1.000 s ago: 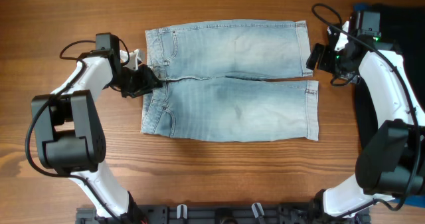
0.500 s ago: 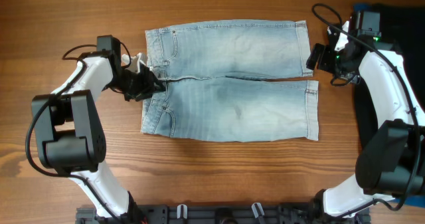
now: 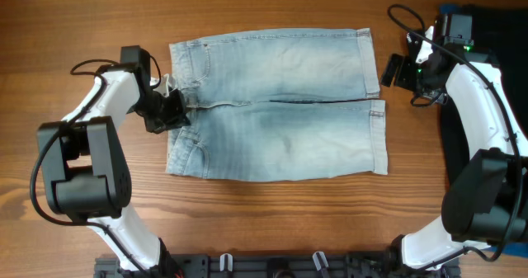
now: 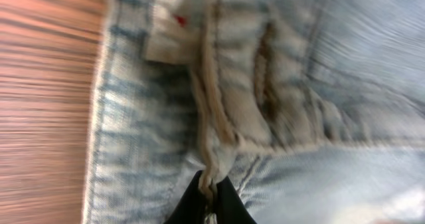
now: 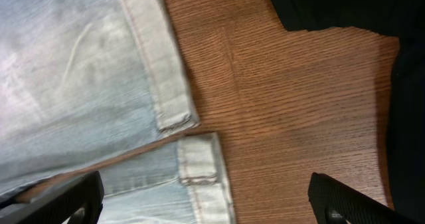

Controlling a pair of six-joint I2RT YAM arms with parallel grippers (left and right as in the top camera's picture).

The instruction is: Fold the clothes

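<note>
One pair of light-blue denim shorts (image 3: 276, 105) lies flat in the middle of the wooden table (image 3: 264, 6), its two legs side by side, the waistband toward the left arm and the two cuffed hems toward the right arm. Of the two grippers, the left gripper (image 3: 175, 106) sits at the middle of the waistband with its jaws pressed together on a raised ridge of denim there; the left wrist view shows the two dark fingertips (image 4: 199, 201) pinching that fold, with one pale tag (image 4: 169, 24) bearing red marks just above along the band. The right gripper (image 3: 391, 69) is just beyond the hem of the far leg, jaws spread wide and holding nothing. One black garment (image 3: 495, 22) lies at the table's right edge, apart from the shorts
</note>
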